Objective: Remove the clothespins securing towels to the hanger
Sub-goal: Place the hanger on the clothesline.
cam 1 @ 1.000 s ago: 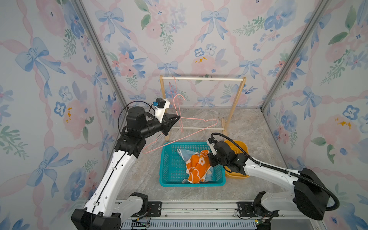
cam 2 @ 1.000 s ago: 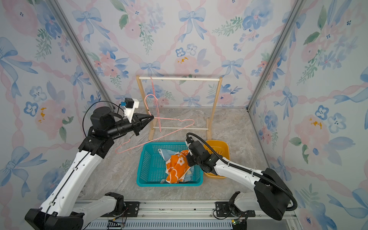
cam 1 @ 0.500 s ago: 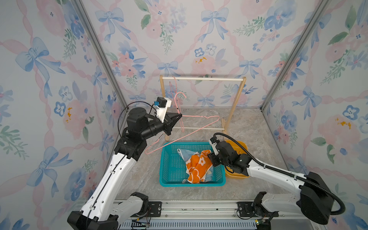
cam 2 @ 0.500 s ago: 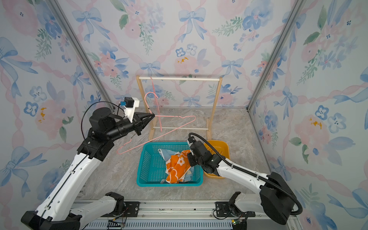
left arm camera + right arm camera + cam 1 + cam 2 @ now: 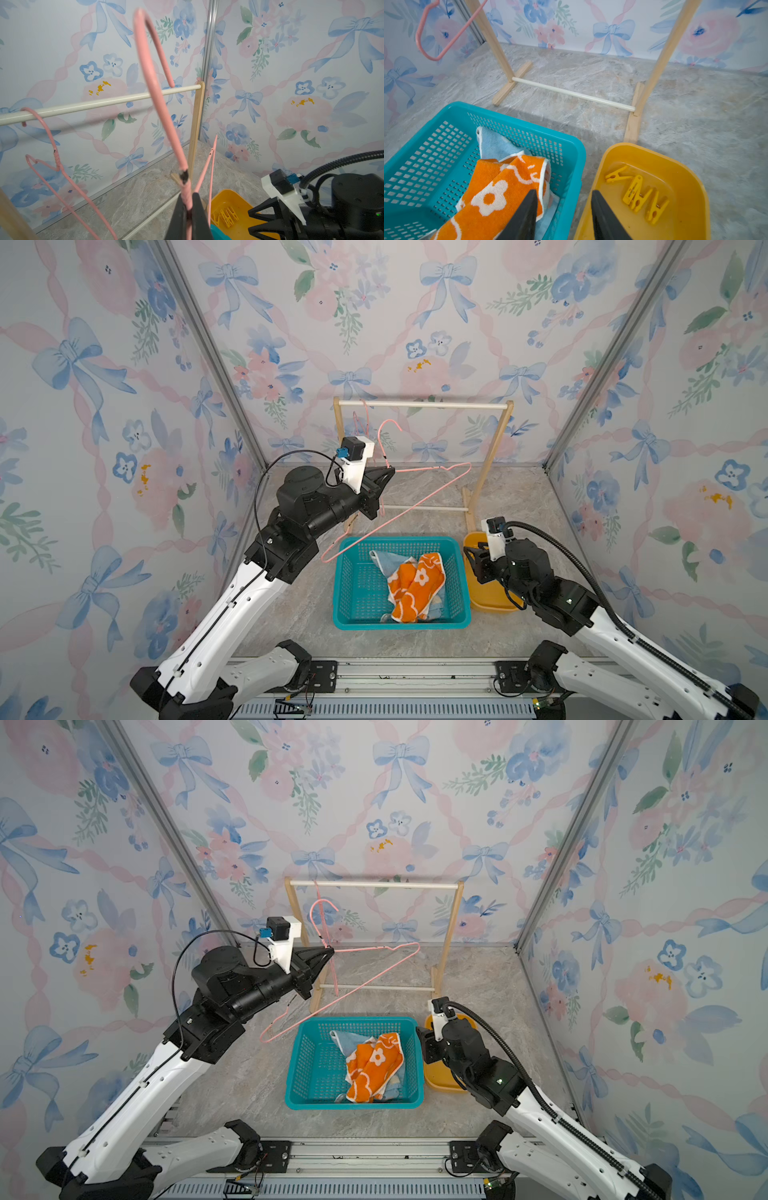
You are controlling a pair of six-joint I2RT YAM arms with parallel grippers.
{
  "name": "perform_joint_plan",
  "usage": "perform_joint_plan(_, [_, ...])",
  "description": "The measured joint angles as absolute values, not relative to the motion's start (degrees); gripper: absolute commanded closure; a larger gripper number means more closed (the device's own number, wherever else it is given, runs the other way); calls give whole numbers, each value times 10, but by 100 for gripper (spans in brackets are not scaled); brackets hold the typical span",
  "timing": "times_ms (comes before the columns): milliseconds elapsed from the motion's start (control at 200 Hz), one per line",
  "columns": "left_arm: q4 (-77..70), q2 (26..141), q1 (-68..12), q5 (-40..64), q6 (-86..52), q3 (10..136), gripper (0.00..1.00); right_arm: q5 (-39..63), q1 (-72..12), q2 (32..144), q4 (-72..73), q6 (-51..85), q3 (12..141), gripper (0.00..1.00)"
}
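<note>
Marbled counter (image 5: pixel 571 68) inside floral-papered walls, left hand (image 5: pixel 188 209) clamped on neck of pink hanger (image 5: pixel 159 99), aloft; right hand (image 5: pixel 563 192) fingers apart, empty; clothespins (image 5: pixel 636 191) in yellow tub (image 5: pixel 685 166), towels (image 5: pixel 500 187) in teal basket (image 5: pixel 415 166)

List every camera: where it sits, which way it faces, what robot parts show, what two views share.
Top views: high in front, looking down at rack, basket, tub; left arm, right arm show.
Left wrist: on the left arm, facing the rack past the left gripper shut on the pink hanger; right arm shows.
Right wrist: on the right arm, looking down past the open right gripper at towels and clothespins.
Shared: both wrist views show the tub's clothespins.
</note>
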State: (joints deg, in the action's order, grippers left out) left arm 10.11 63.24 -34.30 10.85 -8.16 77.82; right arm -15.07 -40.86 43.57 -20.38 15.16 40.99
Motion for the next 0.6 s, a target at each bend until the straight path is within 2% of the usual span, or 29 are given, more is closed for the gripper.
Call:
perform_joint_plan(205, [86,686,-400,2,-81,812,100,-149,-378,377,-227,163,373,56])
perform_joint_plan(600, [50,828,-500,-209,-60,913,100,-125,-352,370,-230,166,358,56])
